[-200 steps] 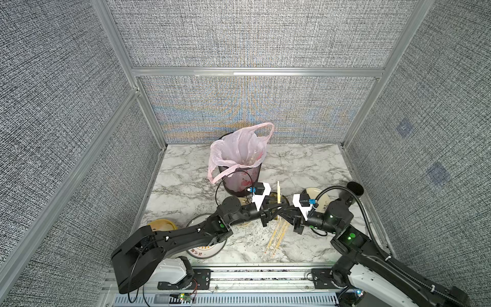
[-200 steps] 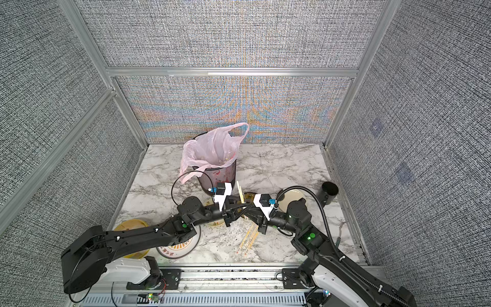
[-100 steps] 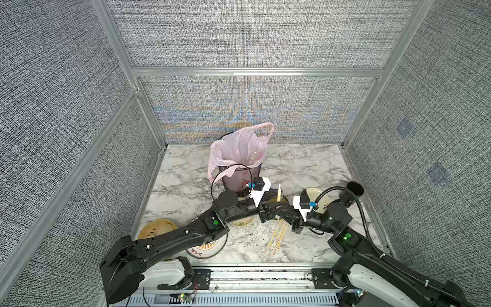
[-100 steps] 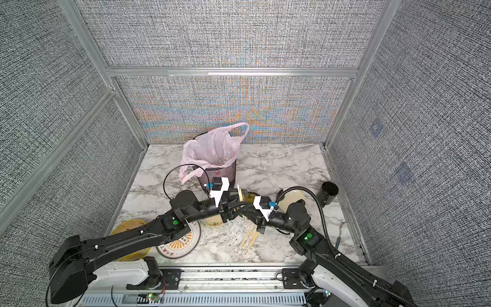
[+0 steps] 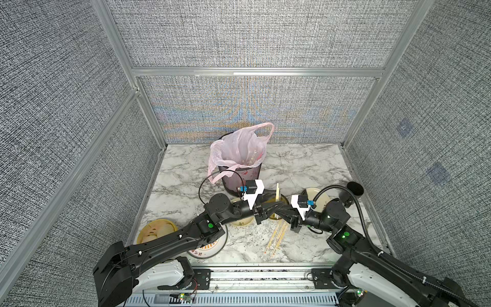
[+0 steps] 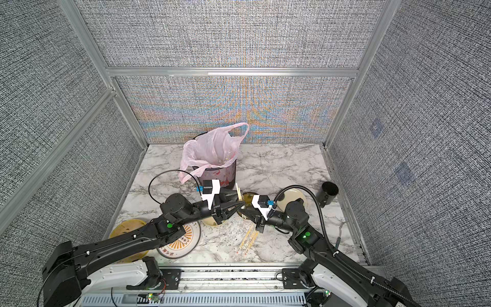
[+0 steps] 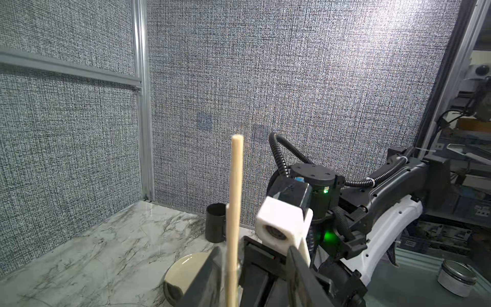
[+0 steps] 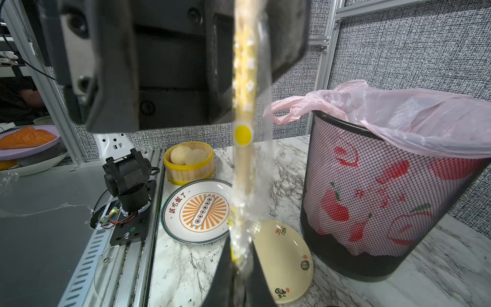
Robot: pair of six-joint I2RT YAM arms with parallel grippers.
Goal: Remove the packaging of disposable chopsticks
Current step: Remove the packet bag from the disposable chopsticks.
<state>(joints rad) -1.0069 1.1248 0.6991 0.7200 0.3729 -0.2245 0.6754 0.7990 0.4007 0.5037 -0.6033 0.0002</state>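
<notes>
Beside the bin [image 5: 240, 172], the left gripper [image 7: 252, 265] is closing on bare chopsticks [image 7: 235, 212]; the right gripper [image 8: 240, 276], clamped on their half-off sleeve [image 8: 245, 186]. More wrapped pairs [image 5: 275, 238] wait nearer the robot.

Grey woven walls [image 5: 66, 106]; aluminium frame [image 5: 255, 71]; marble tabletop [image 5: 305, 170].

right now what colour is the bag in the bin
Pale pink, see-through bag; clearest in the right wrist view.

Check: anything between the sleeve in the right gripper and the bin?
Yes: in a top view the left gripper and its white camera mount sit between the right gripper, shut on the sleeve, and the bin. The sleeve still half covers the chopsticks.
</notes>
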